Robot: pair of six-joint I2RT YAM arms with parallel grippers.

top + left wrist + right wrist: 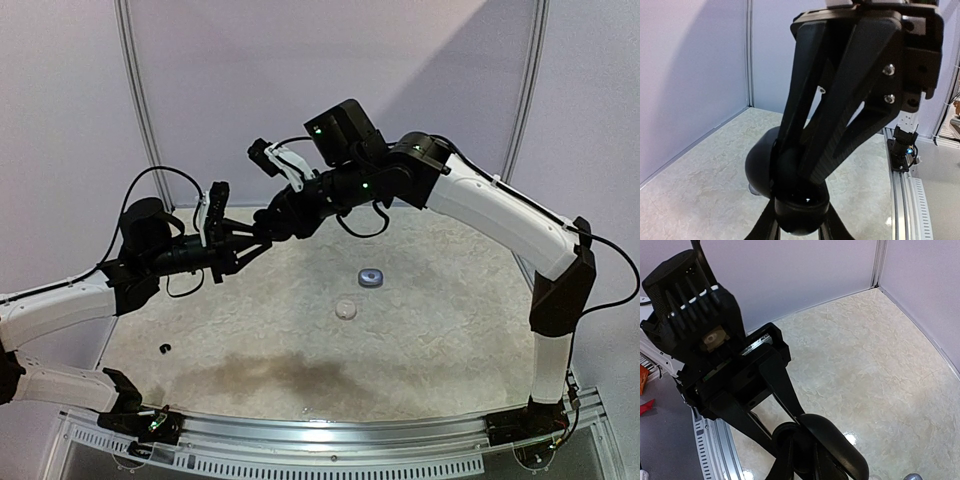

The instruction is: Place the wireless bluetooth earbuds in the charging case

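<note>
My left gripper [255,243] [800,225] is shut on the lower half of a black charging case [799,212], held in the air above the back left of the table. The case's lid [759,162] [837,447] stands open. My right gripper [268,230] [807,467] reaches into the open case from the right, its fingers [812,150] drawn together inside the cup. Whether an earbud sits between those tips is hidden in the dark. One small black earbud [164,348] lies on the table near the left edge.
A silvery-grey case [372,278] lies mid-table, with a pale round piece [346,309] just in front of it. Walls close off the back and sides. A metal rail [330,440] runs along the near edge.
</note>
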